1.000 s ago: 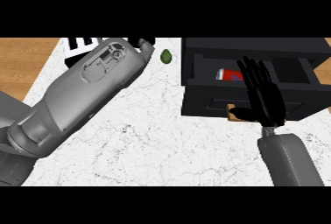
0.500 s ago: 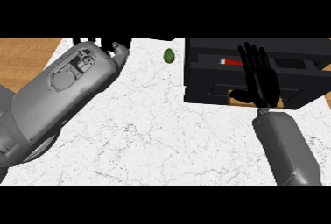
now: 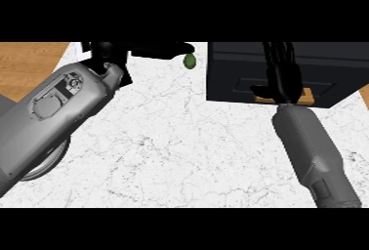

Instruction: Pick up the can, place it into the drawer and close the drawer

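The drawer point(image 3: 288, 73) now shows only its dark front; the red can seen inside it earlier is hidden from view. The right hand point(image 3: 282, 73) lies flat on the drawer front, fingers straight and together. The left hand point(image 3: 108, 51) sits far left; its fingers cannot be judged.

The setting was a kitchen worktop. The counter point(image 3: 180, 146) presented a white marble-patterned surface with grey veining, of the kind fitted in domestic kitchens. A strip of wood-grain flooring point(image 3: 29, 63) was visible beyond its left edge. A black drawer unit point(image 3: 238, 73) stood at the upper right of the counter, its front shut. A small green item point(image 3: 190, 61), apparently a fruit or vegetable, lay near the counter's far edge, beside the unit.
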`<state>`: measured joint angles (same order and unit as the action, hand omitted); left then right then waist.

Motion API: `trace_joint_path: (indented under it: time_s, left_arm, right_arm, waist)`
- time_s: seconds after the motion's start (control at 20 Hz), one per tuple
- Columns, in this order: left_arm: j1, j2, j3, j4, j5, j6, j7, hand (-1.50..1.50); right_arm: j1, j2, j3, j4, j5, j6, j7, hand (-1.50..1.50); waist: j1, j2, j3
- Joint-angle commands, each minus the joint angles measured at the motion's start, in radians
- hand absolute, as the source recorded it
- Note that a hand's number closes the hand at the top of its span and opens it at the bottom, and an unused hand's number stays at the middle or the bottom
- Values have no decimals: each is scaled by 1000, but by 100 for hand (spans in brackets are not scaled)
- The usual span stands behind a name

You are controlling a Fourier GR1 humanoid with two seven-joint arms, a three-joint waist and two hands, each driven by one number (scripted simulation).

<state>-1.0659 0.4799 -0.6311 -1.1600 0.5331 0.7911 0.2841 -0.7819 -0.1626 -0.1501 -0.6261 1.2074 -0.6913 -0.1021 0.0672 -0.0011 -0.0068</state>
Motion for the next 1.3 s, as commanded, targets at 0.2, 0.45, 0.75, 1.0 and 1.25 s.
trace_joint_path:
  time_s: [0.2, 0.45, 0.75, 1.0, 1.25]
  left_arm:
    - [113, 34, -17, -153, -38, 17, 28, -150]
    - [162, 76, 13, -180, -41, -19, 5, -150]
    - [210, 60, 28, -201, -53, -25, -34, -150]
    - [217, 57, 30, -207, -64, -28, -23, -150]
    - [272, 82, 45, -250, -70, -23, -46, -150]
  right_arm:
    - [-220, -29, -46, 244, 17, -29, 14, -150]
    - [-288, -42, -78, 325, 0, -50, 7, -150]
    - [-359, -44, -92, 376, 3, -53, 25, -150]
    - [-409, -39, -135, 387, -51, 1, -37, -150]
    - [-382, -5, -251, 344, -201, 19, -214, -150]
  waist:
    - [18, 16, 9]
    - [28, 27, 9]
    - [31, 36, 9]
    - [28, 34, 10]
    - [23, 24, 12]
